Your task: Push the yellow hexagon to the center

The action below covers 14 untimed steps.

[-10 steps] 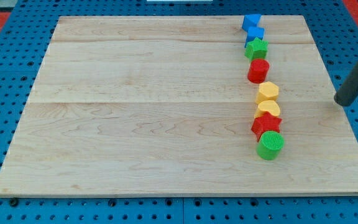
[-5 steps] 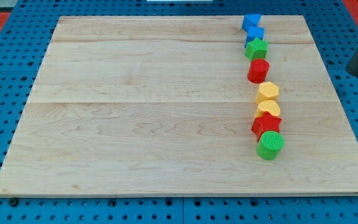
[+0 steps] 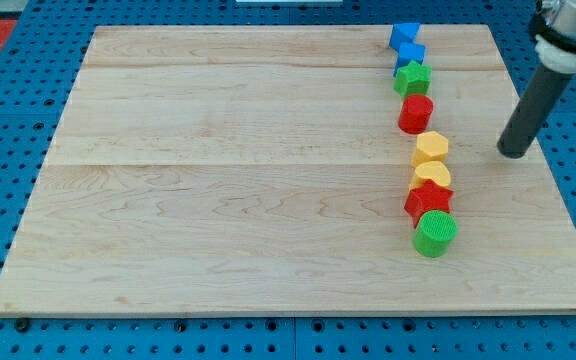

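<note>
A pale wooden board [image 3: 268,180] lies on a blue pegboard [image 3: 8,110]; along its right side eight blocks run in a near-to-far line; the yellow hexagon [image 3: 431,148] sits mid-line, touching a yellow semicircle-like block [image 3: 432,175] on its near side, with a red cylinder [image 3: 416,113] just beyond it; my tip [image 3: 514,153] rests on the board to the hexagon's right, apart from it, touching no block and holding nothing.

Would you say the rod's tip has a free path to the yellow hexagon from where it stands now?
Probably yes. My tip stands to the view's right of the yellow hexagon, at about its height in the view, with only bare board between. The red cylinder above and the other yellow block below sit close, though.
</note>
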{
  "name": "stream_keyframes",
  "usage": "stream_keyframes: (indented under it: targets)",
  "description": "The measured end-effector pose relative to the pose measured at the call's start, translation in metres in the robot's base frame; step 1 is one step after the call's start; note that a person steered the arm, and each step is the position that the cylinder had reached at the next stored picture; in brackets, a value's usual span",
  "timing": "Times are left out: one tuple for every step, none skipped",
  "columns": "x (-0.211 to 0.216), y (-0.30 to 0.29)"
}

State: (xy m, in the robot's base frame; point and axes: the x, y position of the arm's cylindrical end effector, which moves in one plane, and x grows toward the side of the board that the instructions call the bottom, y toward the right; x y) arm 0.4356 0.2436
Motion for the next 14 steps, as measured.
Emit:
stream_keyframes:
  targets:
    - [0.000,-0.005]
    - [-0.003,-0.006]
    - [-0.008,0.012]
    - [-0.013,0.019]
    - [-0.015,0.027]
    - [-0.016,0.027]
    - [-0.018,0.033]
    - [-0.010,0.002]
    - [0.003,-0.052]
    - [0.010,-0.081]
    - [0.007,-0.121]
    - [0.001,-0.116]
    - [-0.008,-0.116]
    - [-0.014,-0.130]
